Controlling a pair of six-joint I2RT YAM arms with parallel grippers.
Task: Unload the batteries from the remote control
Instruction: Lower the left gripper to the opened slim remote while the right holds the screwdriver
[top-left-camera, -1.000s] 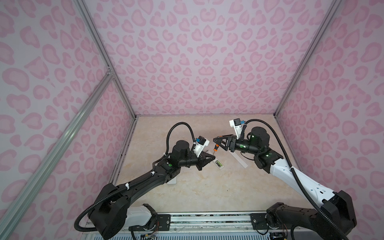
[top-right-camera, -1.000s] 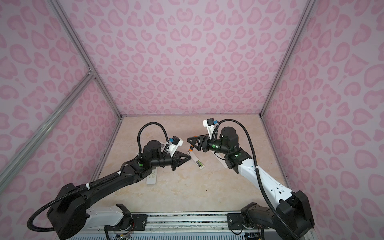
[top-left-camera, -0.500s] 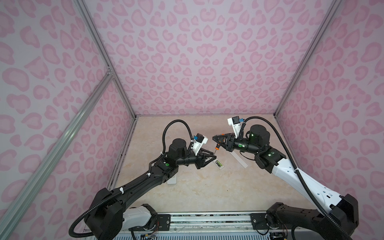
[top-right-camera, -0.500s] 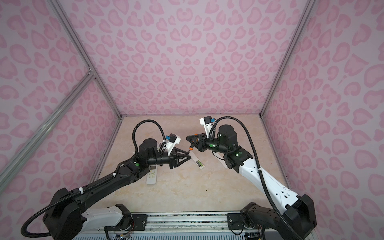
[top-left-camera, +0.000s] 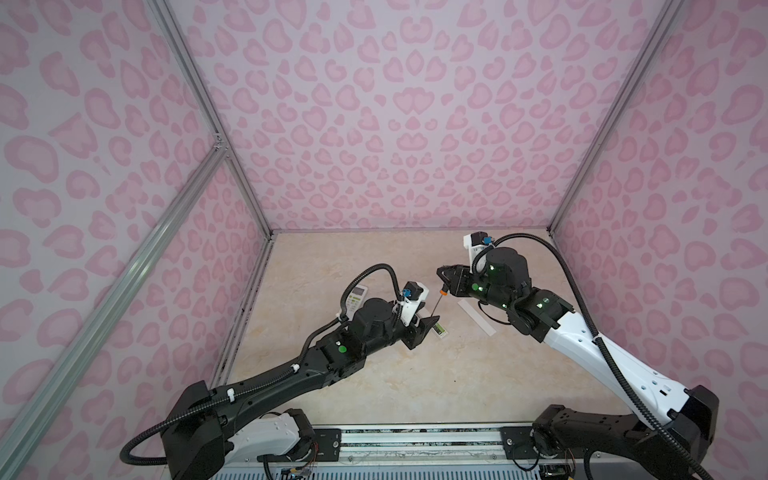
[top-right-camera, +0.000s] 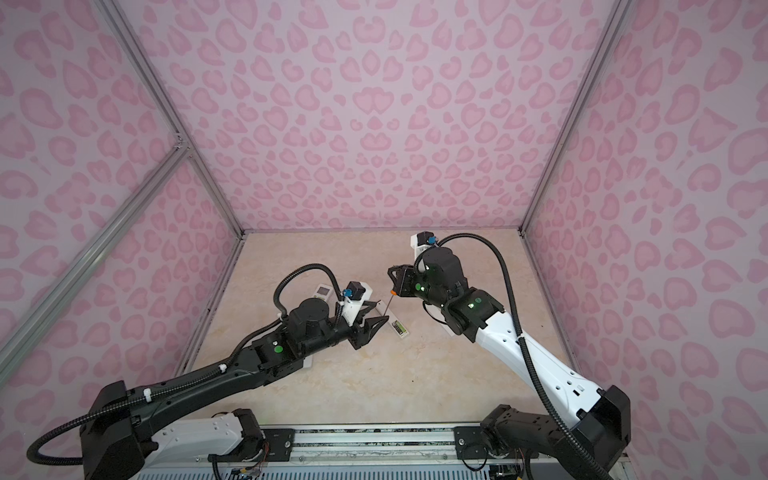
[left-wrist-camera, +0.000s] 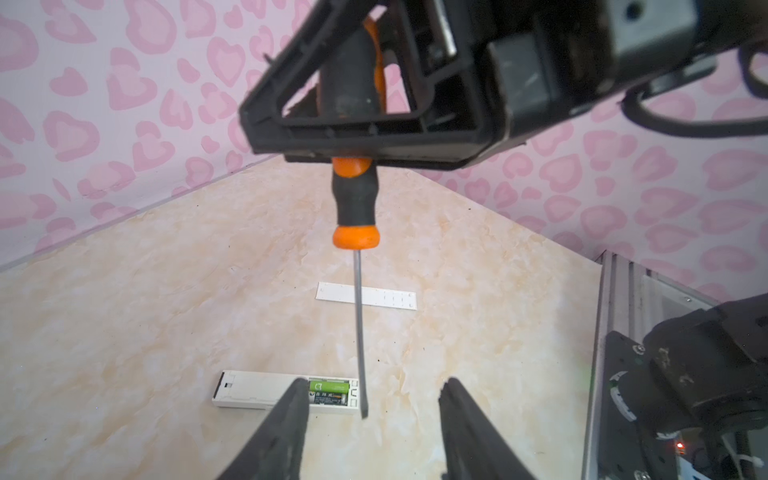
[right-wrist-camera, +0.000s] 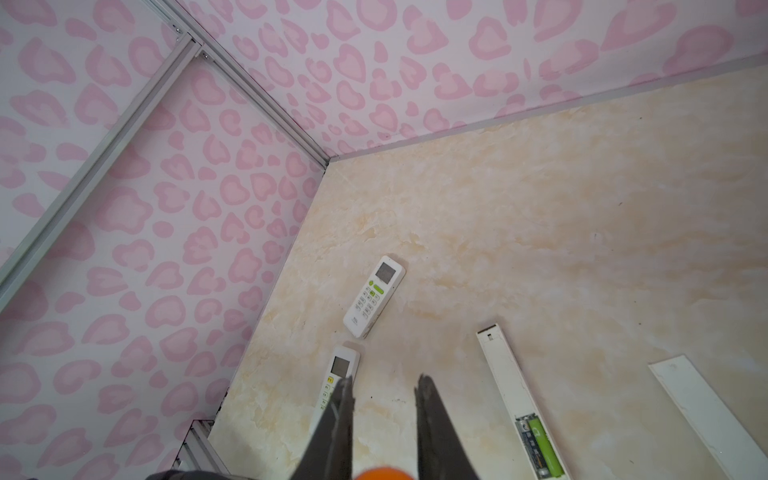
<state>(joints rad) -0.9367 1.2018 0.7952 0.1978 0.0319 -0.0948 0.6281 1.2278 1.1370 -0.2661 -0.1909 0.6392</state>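
**Batteries in the opened remote, screwdriver hanging high above**

Two batteries (left-wrist-camera: 329, 389) side by side in the uncovered bay at one end of the slim white remote (left-wrist-camera: 257, 390), one lime green, one black, both lying in their slots. Remote itself flat on the bench (top-left-camera: 415, 386), back up.

High above the bench, the thin shaft of an orange-and-black screwdriver (left-wrist-camera: 355, 199), hanging tip down. Tip by the left gripper's fingers; touching anything or not, impossible to tell. Handle pinched between the jaws of the right gripper (top-left-camera: 444, 280), above the remote's bay end.

Left gripper (left-wrist-camera: 375, 384) high above the bench, jaws spread and holding nothing. In the left wrist view, one fingertip across the edge of the bay and the screwdriver tip between the two fingers.

Along one long side of the remote, near it but apart, a loose white cover strip (left-wrist-camera: 365, 295) flat on the bench. On the remote's other long side, farther off, two more white remotes (right-wrist-camera: 374, 297) (right-wrist-camera: 340, 370) with small screens and keypads, face up, close to each other but not touching.
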